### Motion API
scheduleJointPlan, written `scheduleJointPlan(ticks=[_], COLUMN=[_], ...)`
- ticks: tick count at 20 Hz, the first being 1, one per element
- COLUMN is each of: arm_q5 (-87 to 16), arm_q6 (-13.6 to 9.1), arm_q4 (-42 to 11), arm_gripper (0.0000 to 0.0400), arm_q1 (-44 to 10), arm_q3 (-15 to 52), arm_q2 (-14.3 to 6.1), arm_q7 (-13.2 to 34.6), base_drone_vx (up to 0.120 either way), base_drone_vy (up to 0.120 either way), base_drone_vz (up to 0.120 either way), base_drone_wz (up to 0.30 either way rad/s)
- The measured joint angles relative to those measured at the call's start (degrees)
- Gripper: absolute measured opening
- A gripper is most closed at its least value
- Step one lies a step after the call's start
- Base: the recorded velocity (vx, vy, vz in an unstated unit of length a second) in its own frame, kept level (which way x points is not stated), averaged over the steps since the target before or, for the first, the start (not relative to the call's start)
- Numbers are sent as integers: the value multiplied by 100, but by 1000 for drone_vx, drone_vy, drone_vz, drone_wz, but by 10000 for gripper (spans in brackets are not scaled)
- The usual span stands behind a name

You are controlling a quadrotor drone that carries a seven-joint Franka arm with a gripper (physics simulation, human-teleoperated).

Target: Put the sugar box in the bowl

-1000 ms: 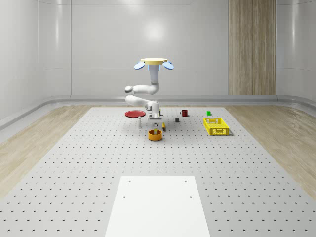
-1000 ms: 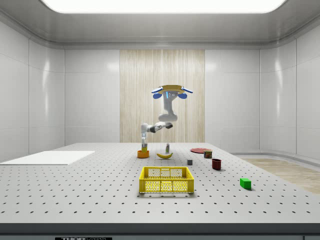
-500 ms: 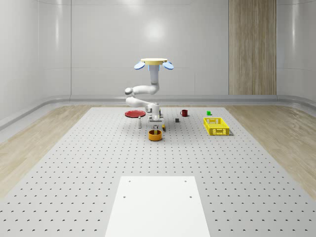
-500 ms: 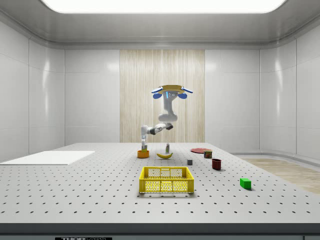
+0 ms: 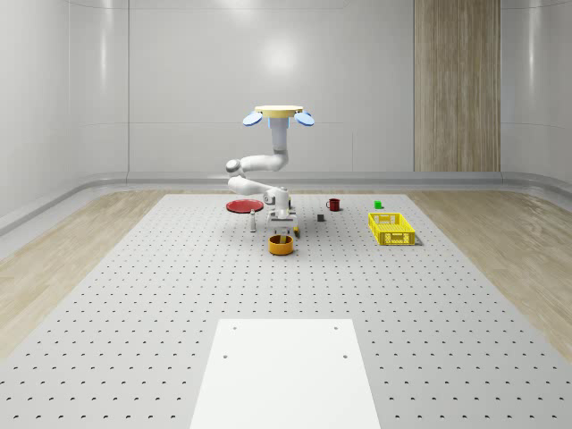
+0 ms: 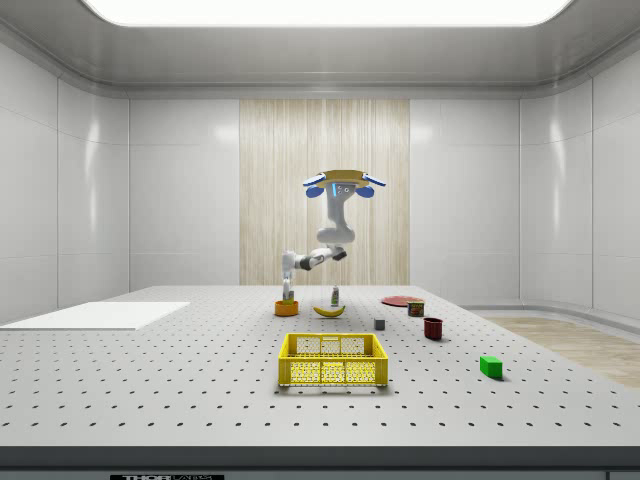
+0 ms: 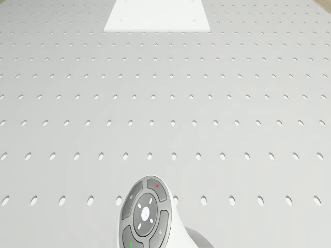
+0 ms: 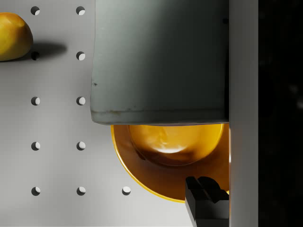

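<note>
The hovering drone (image 5: 278, 113) has lowered its gripper (image 5: 282, 226) to the orange bowl (image 5: 281, 245). Fingers are open, the sugar box (image 8: 161, 61) released in the bowl.

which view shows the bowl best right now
The wrist view: the orange bowl is close, its inside visible, partly covered by the released box. The whole-scene view and side view show it small under the claw.

Bowl (image 5: 281, 244) on table (image 5: 161, 304), banana (image 6: 329, 311) just beside
</note>
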Motion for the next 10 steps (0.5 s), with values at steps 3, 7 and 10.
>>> scheduleJointPlan(ticks=[3,7,10], arm_q5=[76,276,474], arm_q6=[-81,-240,-376], arm_q4=[-61,-205,-328], arm_gripper=[393,397,400], arm_q1=[52,140,206], arm_q3=[81,299,513], arm_q2=[15,23,27], arm_q7=[-26,-46,-46], base_drone_vx=[0,0,0], base_drone_vy=[0,0,0], base_drone_vz=[0,0,0], base_drone_wz=[0,0,0])
